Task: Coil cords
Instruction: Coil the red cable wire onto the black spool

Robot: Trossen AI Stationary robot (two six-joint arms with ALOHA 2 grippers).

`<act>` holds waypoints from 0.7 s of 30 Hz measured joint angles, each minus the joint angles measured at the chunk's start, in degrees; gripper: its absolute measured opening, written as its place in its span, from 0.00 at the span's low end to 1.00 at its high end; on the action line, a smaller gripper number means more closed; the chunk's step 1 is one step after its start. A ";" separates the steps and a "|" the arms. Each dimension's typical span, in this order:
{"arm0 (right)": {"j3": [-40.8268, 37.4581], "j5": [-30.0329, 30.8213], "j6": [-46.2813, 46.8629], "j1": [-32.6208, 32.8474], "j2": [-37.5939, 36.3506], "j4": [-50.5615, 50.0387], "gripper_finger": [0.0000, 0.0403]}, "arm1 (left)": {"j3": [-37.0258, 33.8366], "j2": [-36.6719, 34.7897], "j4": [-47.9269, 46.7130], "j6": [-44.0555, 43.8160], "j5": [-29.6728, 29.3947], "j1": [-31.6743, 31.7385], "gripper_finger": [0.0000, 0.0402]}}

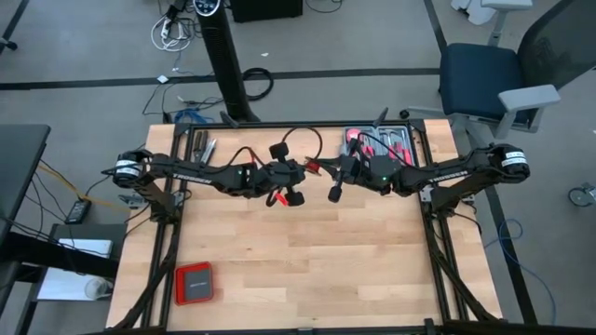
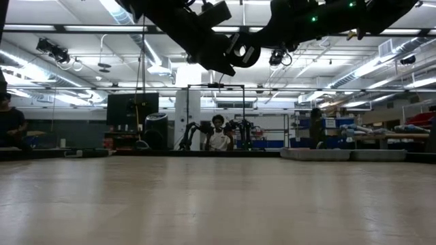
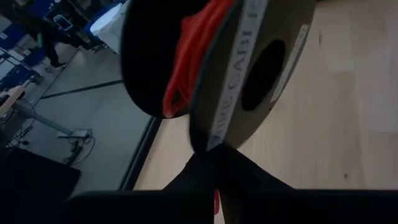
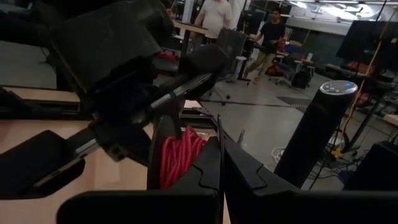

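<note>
Above the middle of the pale wooden table, the left pincer is clamped on a black plastic spool wound with thin red cord; the right pincer, closed, faces it.

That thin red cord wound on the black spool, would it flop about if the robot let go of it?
Probably floppy: the red cord is very thin and lies in loose loops on the black spool, so it likely sags and unwinds. It looks light. The round spool might roll if dropped on the wooden table.
</note>
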 joint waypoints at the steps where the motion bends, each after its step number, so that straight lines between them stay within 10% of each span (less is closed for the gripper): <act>1: 0.00 0.00 0.30 0.00 0.00 -0.01 0.01 | 0.29 0.00 -0.72 0.00 -0.03 -0.04 0.02; 21: 0.04 -1.31 2.36 0.02 -0.09 -2.77 0.01 | 2.16 0.00 -1.41 1.75 -18.94 -2.25 0.09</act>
